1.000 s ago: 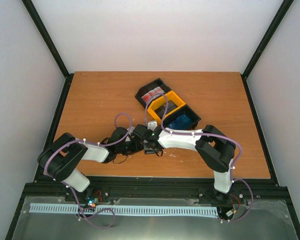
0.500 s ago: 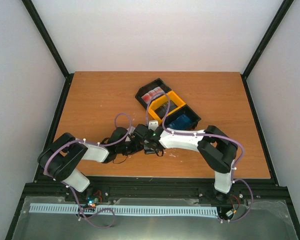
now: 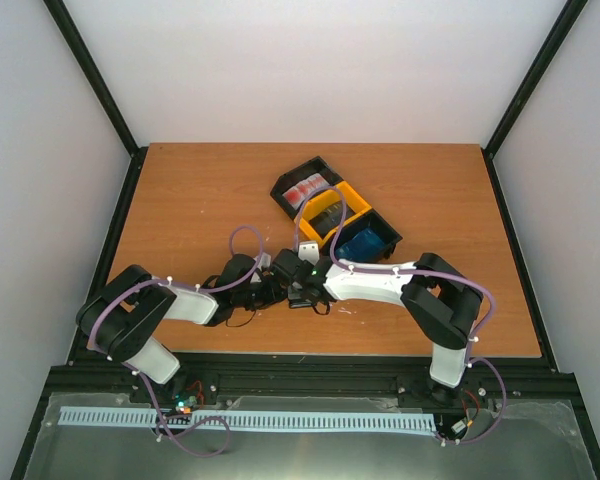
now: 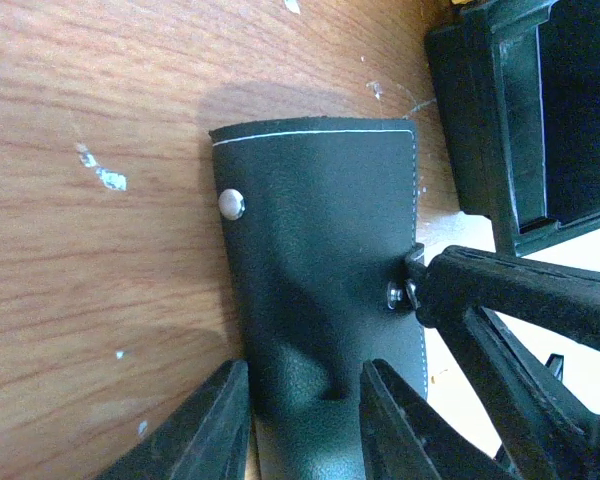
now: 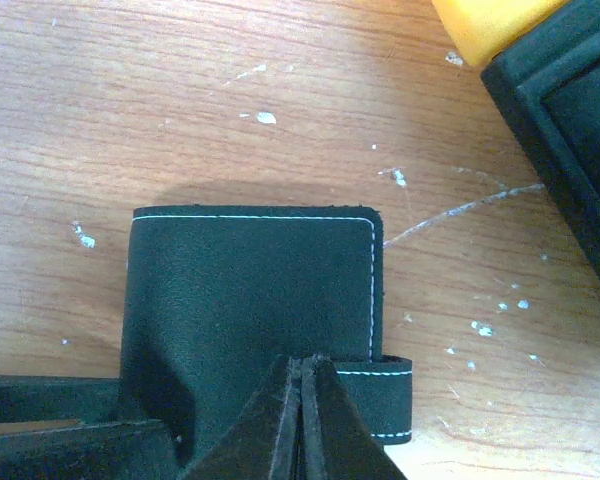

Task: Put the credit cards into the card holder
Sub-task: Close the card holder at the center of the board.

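The card holder (image 4: pixel 320 230) is a black folded wallet lying flat on the wood, and it also shows in the right wrist view (image 5: pixel 250 290). My left gripper (image 4: pixel 300 420) straddles its near end, one finger at the wallet's edge and the other on its face, with the leather creased between them. My right gripper (image 5: pixel 302 365) is shut, its tips pressed onto the wallet beside the clasp tab (image 5: pixel 390 400). From above, both grippers (image 3: pixel 280 287) meet and hide the wallet. Red-and-white credit cards (image 3: pixel 305 188) and a blue one (image 3: pixel 360 244) lie in the bins.
Three joined bins, black, yellow (image 3: pixel 330 212) and black, sit diagonally just behind the grippers. A black bin (image 4: pixel 530 110) is close to the wallet's far corner. The yellow bin's corner (image 5: pixel 490 20) and a black bin (image 5: pixel 570 130) show in the right wrist view.
My right gripper's jaws have closed fully, and the right arm has edged slightly right, away from the left gripper. The left arm and its grip look unchanged.
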`<state>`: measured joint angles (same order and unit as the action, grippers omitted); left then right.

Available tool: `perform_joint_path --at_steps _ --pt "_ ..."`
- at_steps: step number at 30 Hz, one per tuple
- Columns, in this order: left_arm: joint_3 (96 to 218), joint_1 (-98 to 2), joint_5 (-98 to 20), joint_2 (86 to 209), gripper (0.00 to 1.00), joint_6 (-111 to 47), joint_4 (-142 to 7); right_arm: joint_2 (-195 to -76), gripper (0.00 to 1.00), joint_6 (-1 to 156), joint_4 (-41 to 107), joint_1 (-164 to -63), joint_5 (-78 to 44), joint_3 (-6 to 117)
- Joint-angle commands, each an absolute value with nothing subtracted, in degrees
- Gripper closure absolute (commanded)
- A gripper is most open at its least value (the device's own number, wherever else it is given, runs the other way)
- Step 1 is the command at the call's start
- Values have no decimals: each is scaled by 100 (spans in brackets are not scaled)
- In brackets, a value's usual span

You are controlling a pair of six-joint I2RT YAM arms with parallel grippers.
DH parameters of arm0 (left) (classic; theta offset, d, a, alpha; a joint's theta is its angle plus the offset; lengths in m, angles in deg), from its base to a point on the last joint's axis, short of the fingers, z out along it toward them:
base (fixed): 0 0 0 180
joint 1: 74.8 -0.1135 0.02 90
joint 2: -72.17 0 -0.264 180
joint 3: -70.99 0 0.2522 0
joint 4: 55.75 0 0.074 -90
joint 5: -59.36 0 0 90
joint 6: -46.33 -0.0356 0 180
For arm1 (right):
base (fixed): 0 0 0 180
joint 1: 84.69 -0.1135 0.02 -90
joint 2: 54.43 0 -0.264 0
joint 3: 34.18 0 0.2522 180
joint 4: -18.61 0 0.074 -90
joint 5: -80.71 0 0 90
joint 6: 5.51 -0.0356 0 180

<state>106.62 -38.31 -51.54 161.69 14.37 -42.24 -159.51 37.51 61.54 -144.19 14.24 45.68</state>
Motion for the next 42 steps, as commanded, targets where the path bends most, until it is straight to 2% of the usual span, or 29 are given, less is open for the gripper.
perform_joint_path --at_steps 1,28,42 --pt "10418 -3850 -4838 16527 67 1486 -5280 -15921 97 3676 5838 -14464 1426 4487" --pt "10433 -3851 -4843 16571 68 1463 -5263 -16084 97 3748 6095 -14463 1214 4633" --pt "10453 -3859 -4833 16571 68 1447 -5286 -16165 97 3708 5637 -14463 1148 4502"
